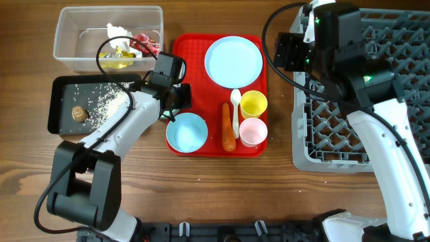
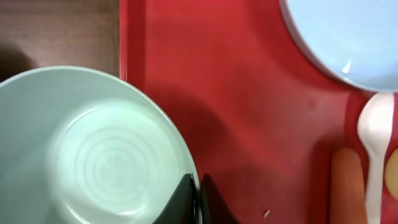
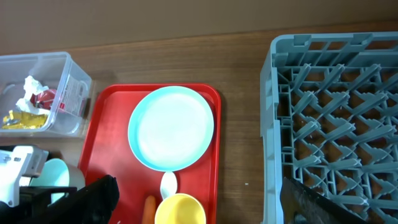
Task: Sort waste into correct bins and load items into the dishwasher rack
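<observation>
Pinching bowl (image 2: 93, 155) rim with left gripper (image 2: 198, 202), on red tray (image 2: 249, 124). Holding right gripper (image 3: 199, 196) spread wide between plate (image 3: 171, 127) and rack (image 3: 336, 118).

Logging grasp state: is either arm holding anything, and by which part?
Left gripper has its jaws closed on the rim of the pale blue bowl, one inside, one outside. Right gripper is open and empty.
</observation>
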Tool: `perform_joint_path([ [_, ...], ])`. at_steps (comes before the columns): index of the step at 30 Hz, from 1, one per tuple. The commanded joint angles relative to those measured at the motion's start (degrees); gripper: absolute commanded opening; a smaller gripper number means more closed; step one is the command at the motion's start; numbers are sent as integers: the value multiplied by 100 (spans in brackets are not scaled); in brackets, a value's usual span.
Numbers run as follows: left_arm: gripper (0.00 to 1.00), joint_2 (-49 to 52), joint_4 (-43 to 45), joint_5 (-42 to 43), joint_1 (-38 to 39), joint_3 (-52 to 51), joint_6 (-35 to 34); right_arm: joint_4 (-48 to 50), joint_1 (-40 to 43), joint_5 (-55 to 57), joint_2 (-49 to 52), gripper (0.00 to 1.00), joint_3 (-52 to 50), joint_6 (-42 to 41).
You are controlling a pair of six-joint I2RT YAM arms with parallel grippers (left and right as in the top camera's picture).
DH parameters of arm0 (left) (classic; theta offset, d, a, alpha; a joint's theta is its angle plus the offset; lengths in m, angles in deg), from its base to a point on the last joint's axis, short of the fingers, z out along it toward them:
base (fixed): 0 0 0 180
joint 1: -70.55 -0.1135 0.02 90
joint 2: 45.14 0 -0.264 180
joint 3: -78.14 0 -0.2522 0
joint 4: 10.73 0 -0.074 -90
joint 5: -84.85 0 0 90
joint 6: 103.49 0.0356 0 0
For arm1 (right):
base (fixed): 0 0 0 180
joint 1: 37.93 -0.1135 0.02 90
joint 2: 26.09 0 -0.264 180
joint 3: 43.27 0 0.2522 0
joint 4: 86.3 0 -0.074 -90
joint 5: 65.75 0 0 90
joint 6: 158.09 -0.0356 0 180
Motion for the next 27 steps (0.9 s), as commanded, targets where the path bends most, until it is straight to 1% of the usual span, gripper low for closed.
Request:
perform_joint_path([
  [1,4,52,66,72,92,151,-96,2,17,-63,133,85,-48,-48],
  [8,4,59,348,61,745,251,-92,22,17,-66,177,85,-48,-50],
  [13,5,59,402,-240,1043,249,-94,-2,17,-66,208,86,-48,-48],
  [14,9,59,398,-254,1051,249,-94,-7,17,-66,208,86,-48,-48],
  [15,18,59,393,-254,1051,249,-94,-7,17,-66,208,86,-48,-48],
  [17,52,59,387,-254,1049,249,-94,-9,17,-66,208,86,-48,-50],
  [18,63,59,391,-254,1045,251,-94,-9,17,-66,208,86,-48,-48],
  [19,69,59,407,-269,1045,251,-94,-7,17,-66,208,86,-48,-50],
  [20,82,59,417,-321,1045,251,-94,0,17,-66,208,86,-48,-52],
  [22,90,15,382,-503,1032,282,-96,35,17,-66,208,87,-48,-59],
  [25,95,-254,83,-651,911,483,-122,155,17,-155,208,87,-48,-63],
  [27,97,-557,-140,-662,739,664,-264,243,15,-352,210,87,-48,-66],
])
